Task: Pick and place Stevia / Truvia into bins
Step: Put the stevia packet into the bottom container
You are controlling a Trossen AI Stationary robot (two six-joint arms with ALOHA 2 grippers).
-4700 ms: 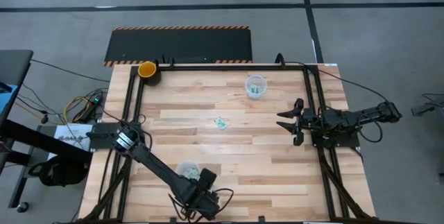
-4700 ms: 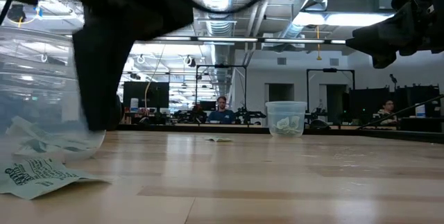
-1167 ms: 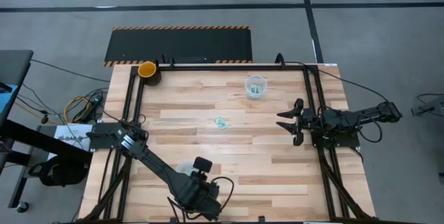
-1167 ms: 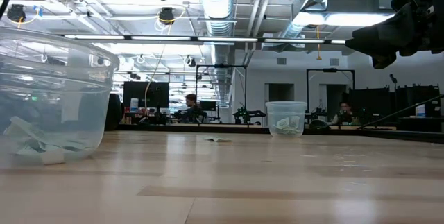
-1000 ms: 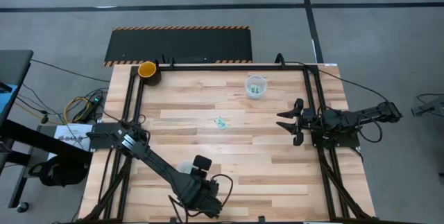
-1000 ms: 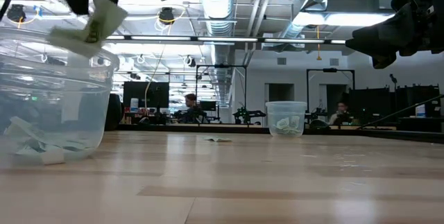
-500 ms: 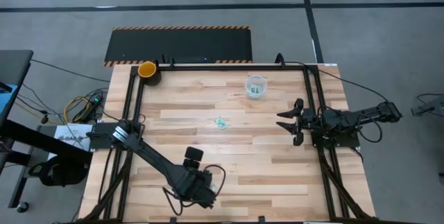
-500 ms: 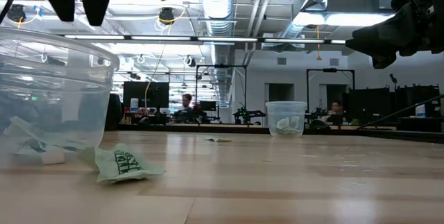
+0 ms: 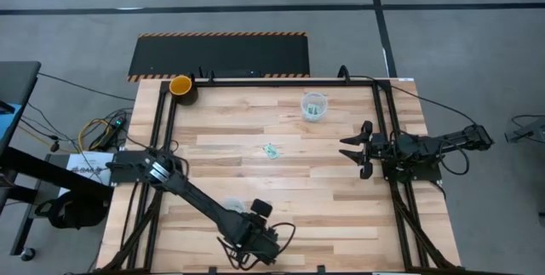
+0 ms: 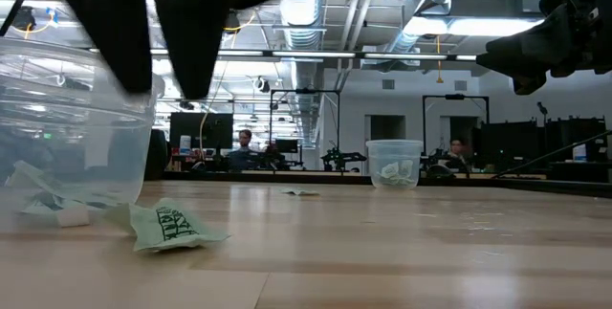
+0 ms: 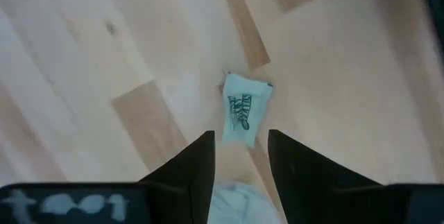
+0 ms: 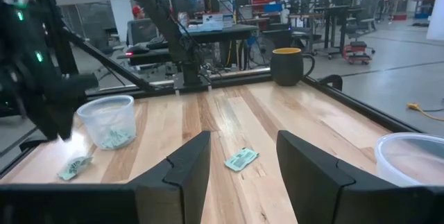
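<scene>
**Now the left gripper is reaching for the packet beside the near cup**

Now the left gripper (image 9: pixel 255 209) is hanging low over the near edge of the table (image 9: pixel 341 215). Its two dark fingers (image 11: pixel 195 170) are spread apart, and nothing is between them. It is looking down at a green packet (image 11: pixel 244 109) lying flat on the wood, just past the fingertips. In the low view this packet (image 10: pixel 172 226) is sitting on the table just beside the near clear cup (image 10: pixel 67 137), not inside it. That cup is already holding some packets at the bottom.

A second packet (image 9: pixel 272 150) is lying alone in the middle of the table. The far clear cup (image 9: pixel 314 105) is standing near the far edge with packets in it too. A yellow cup (image 9: pixel 180 85) is sitting at the far left corner.

The right gripper (image 9: pixel 358 149) is waiting at the right side of the table. Its fingers (image 12: pixel 186 165) are spread and empty.

To do this step well, I think the left gripper should be lining up one finger on each long side of the packet. It should be going straight down until the tips are touching the wood, then squeezing gently, because the packet is thin and flat and could slip away. It should also be keeping clear of the near cup so it is not knocking it over. Then it should be lifting high over the rim before letting go.
</scene>
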